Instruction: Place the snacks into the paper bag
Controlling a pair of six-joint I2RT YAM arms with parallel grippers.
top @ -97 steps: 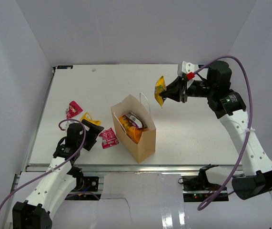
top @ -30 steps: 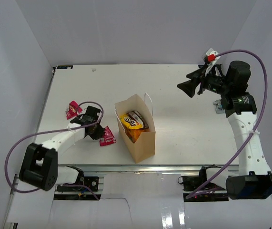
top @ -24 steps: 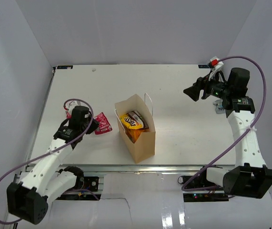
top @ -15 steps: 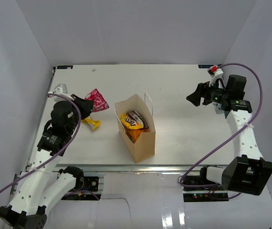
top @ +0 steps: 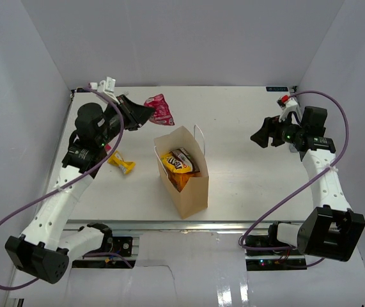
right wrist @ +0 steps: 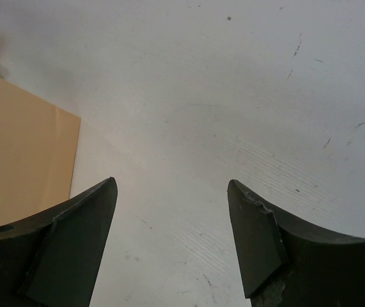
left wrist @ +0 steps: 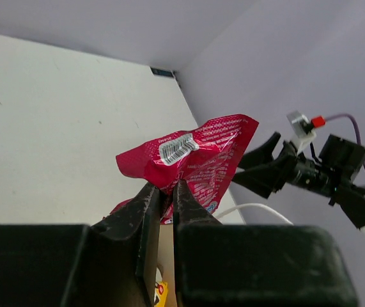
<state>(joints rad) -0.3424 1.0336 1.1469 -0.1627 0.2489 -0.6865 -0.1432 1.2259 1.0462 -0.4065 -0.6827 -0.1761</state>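
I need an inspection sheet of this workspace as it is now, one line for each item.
Surface: white table, faint scuffs, no spills seen.
Job's things: paper bag upright and open, yellow M&M's pack on top inside; pink-red pack held in the air; yellow packet lying on the table.
Clutter: nothing seen.
Grippers: left gripper shut on the pink-red pack; right gripper open and empty.
Cables: purple cable looping off each arm, clear of the bag.
Surroundings: plain pale walls on three sides.
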